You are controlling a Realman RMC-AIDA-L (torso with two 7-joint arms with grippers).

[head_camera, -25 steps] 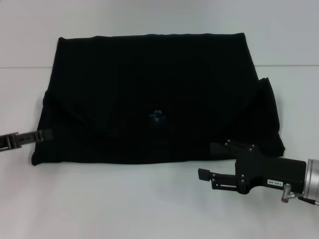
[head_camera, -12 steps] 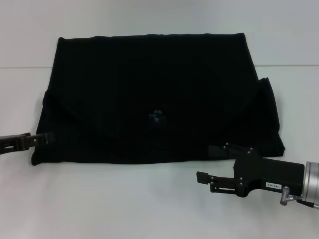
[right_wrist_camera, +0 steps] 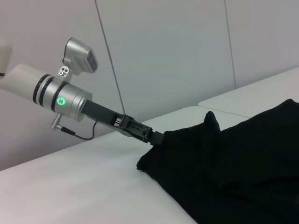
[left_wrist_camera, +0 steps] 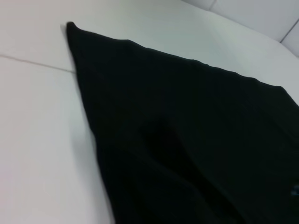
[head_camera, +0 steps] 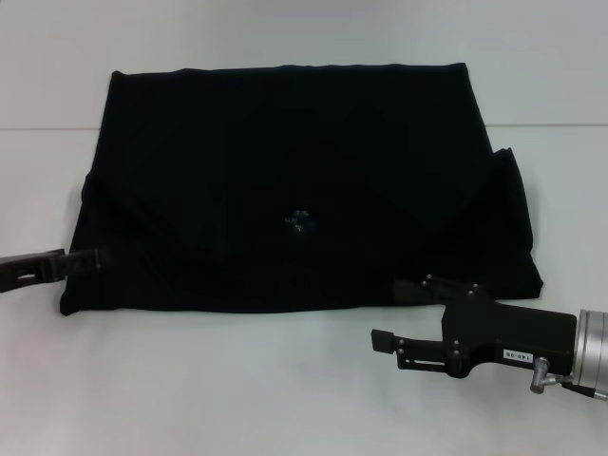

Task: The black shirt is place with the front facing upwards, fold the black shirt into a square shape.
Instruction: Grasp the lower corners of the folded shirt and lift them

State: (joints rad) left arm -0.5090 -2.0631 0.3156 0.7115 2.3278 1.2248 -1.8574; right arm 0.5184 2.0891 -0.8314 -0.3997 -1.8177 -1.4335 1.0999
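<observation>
Nearest the robot, the right gripper (head_camera: 396, 313), a black rigid two-finger tool on a silver wrist, lies low over the white table (head_camera: 237, 380) just off the near right part of the garment; its jaws stand parted, one finger tip at the cloth's near hem and the other out over bare table, and nothing is held between them. To the left, the left gripper (head_camera: 84, 260) reaches in flat at the near left corner; in the right wrist view its tip (right_wrist_camera: 154, 137) meets the bunched corner of cloth there, so it looks to be pinched onto that corner, though the fingers themselves are hidden in the dark fabric. Beyond both lies the black shirt (head_camera: 294, 180), a large plain black soft-cloth short-sleeved T-shirt, spread across the middle of the table, already partly folded into a broad, roughly rectangular slab with a small blue neck label (head_camera: 300, 220) showing near its centre and a flap of cloth sticking out on the right side. By my reckoning the cloth is light, limp and not fragile: it will sag and drag instead of keeping any shape, and a layered edge may slip apart if only the top ply is caught. The sound places to take hold are the two near corners, pinching through all layers at the hem, so both sides lift evenly toward the far edge.
</observation>
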